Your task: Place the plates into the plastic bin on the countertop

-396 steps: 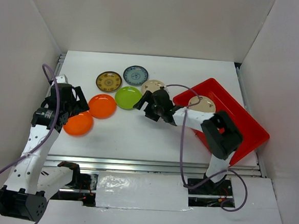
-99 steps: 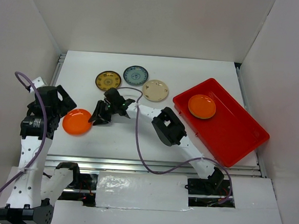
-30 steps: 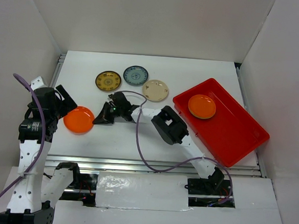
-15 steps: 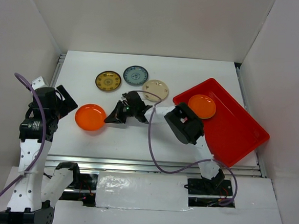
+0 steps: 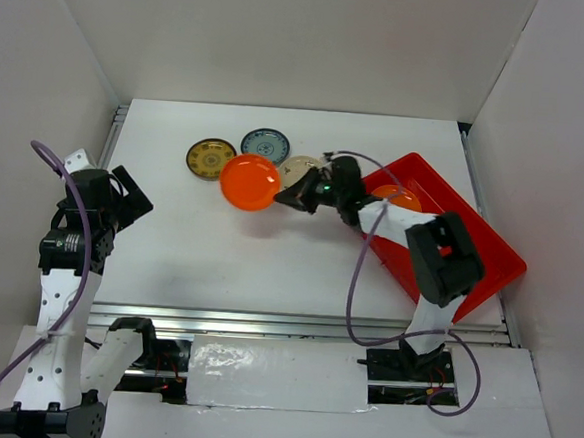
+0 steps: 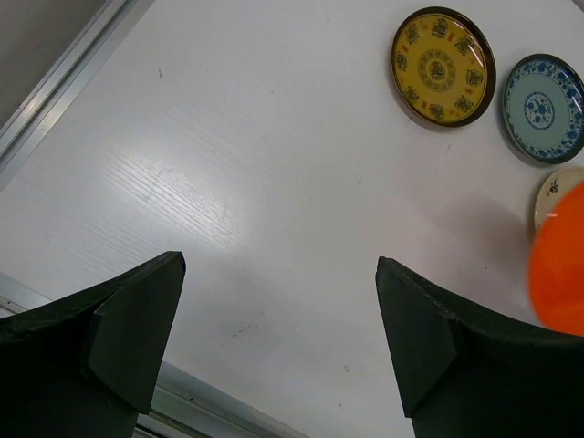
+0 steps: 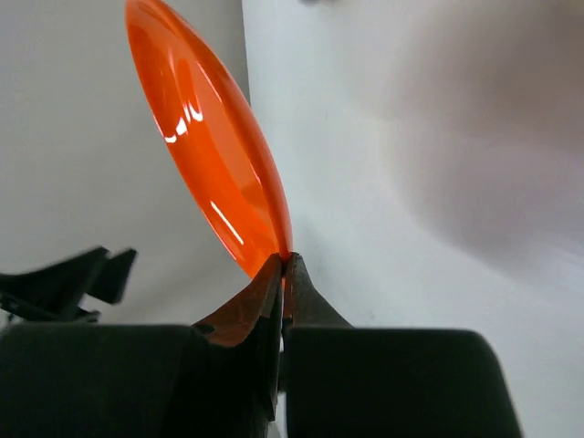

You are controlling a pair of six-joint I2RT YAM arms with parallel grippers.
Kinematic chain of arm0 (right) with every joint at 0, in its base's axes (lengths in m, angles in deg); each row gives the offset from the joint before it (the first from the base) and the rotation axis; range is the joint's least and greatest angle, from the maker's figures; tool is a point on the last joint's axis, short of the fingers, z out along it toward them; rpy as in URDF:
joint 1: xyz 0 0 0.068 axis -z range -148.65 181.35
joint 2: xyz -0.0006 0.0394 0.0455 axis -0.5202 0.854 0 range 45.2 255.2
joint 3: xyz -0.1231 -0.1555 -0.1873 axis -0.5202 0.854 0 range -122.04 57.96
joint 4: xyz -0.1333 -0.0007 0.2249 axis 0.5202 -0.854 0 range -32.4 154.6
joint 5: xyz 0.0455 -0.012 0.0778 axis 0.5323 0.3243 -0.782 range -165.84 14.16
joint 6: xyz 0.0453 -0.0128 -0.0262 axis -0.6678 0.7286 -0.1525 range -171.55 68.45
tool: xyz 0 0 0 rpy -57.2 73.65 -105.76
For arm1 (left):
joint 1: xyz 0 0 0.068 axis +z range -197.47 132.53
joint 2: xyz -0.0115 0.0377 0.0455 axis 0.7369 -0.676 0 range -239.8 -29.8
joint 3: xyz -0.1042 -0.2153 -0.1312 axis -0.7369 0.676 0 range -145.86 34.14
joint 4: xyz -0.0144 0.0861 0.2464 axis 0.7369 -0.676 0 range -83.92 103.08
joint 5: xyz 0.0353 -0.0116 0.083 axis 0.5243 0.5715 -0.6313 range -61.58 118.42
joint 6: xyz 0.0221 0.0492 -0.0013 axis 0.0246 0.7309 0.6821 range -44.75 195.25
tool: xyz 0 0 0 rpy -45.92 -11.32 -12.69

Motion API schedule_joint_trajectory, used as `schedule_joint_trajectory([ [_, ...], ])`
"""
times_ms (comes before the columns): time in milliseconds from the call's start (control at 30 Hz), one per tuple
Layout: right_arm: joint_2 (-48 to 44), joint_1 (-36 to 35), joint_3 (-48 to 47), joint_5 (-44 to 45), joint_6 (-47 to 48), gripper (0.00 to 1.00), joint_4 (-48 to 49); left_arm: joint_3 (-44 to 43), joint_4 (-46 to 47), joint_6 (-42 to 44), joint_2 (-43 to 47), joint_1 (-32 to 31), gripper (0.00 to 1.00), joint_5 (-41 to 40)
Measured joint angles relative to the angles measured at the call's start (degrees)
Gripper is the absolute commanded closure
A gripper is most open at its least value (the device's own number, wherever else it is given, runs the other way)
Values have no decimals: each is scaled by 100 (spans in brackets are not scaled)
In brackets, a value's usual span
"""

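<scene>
My right gripper is shut on the rim of an orange plate, which hangs tilted above the countertop left of the red plastic bin. Another orange plate lies in the bin, partly hidden by the right arm. On the counter lie a yellow-brown patterned plate, a blue-grey patterned plate and a beige plate. My left gripper is open over bare counter at the far left, holding nothing.
White walls enclose the counter on three sides. A metal rail runs along the front edge. The bin sits at an angle by the right wall. The right arm stretches across the bin's near-left corner.
The right gripper has carried the orange plate from the left side of the counter up and to the right, toward the bin. The left arm has stayed put, open.
</scene>
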Motion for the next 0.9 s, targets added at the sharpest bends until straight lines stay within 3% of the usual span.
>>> schedule_joint_trajectory([
  [233, -1620, 1978, 1027, 212, 619, 100, -555, 0, 2, 4, -17, -2, 1, 63],
  [567, -2822, 4522, 1947, 297, 1390, 100, -1552, 0, 7, 17, -87, -2, 1, 83],
  [733, -2852, 5263, 2288, 262, 1593, 100, -1792, 0, 7, 20, -122, -2, 1, 98],
  [900, -2564, 5313, 2310, 74, 1729, 98, -1799, 7, 26, 52, -136, 0, 1, 127],
])
